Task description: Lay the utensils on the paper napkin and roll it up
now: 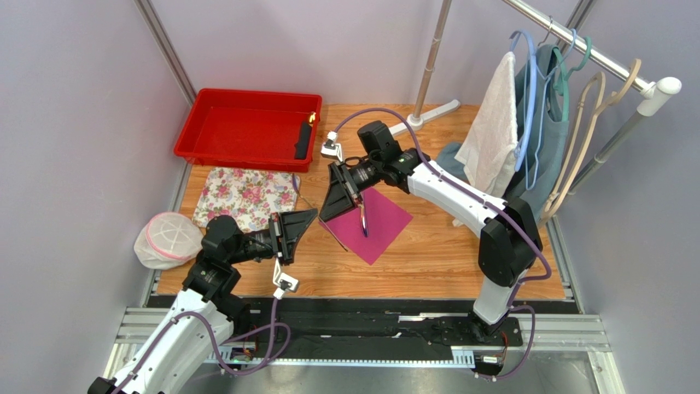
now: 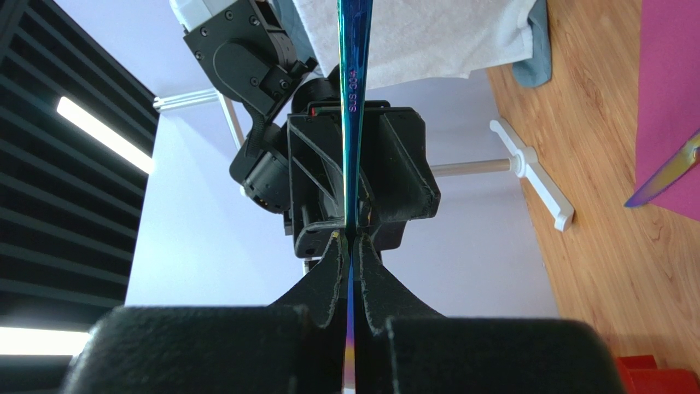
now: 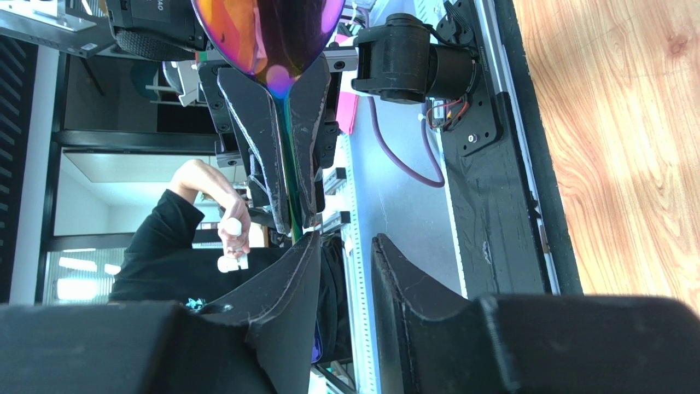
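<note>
The bench (image 1: 460,246) lies open right of the pink napkin (image 1: 386,217). Its left edge is crowded by the left hand (image 1: 306,220) and right hand (image 1: 329,209), a spoon (image 3: 271,33) between them; a red tray (image 1: 246,127) blocks beyond.

In the left wrist view the spoon (image 2: 352,123) ran out past the top edge, and its lower part passed between the pinched fingers of the left gripper (image 2: 351,240) and on down to the bottom edge. The right wrist view cut its bowl off at the top; whether the right gripper (image 3: 345,240) touched the handle could not be told. The paper napkin (image 2: 670,90) was clipped by the right edge, as was a second utensil (image 2: 667,171) on it, kind unclear. From above, the left arm (image 1: 177,341) ran off the bottom-left corner.
</note>
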Motion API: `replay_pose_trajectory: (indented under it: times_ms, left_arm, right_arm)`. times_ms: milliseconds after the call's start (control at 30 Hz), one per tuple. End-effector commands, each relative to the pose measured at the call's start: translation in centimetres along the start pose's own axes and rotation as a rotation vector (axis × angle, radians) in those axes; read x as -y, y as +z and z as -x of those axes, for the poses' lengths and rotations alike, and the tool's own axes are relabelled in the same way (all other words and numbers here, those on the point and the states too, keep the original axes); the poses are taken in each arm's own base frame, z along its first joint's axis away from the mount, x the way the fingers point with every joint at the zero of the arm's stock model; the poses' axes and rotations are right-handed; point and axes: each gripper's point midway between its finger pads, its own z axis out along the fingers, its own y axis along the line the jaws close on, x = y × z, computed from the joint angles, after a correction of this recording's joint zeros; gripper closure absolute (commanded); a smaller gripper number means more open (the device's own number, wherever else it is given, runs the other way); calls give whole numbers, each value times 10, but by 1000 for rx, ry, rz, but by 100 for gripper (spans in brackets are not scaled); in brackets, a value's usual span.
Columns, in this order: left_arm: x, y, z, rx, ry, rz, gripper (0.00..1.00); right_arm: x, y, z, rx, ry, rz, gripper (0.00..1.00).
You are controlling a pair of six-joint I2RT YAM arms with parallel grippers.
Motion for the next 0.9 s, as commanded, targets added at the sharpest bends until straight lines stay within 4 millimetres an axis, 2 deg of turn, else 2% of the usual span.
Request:
replay_pose_trajectory:
  times_ms: [0,67,200,400,533,700,867]
  left_arm:
    - [-10,1,10,51,38,34,100]
    - [-9,1,10,53,32,34,100]
    - [-7,2,7,38,12,30,100]
    - [-9,3,5,36,21,45,100]
    - [-10,3,2,28,17,49,100]
    - [-10,3,1,20,13,49,100]
    - [-10,1,-2,2,3,49,100]
  right_arm:
    - [-10,-7,9,15,-20,35,67]
    - [-10,-12,14,29,-8,46,67]
    - [-23,-14,20,49,-19,94,68]
    - [-35,-14,18,41,-1,119,68]
    - [-33,-9,16,29,7,121,69]
    - [-34,-2,11,3,11,130,76]
    - [-35,-1,7,-10,11,136,75]
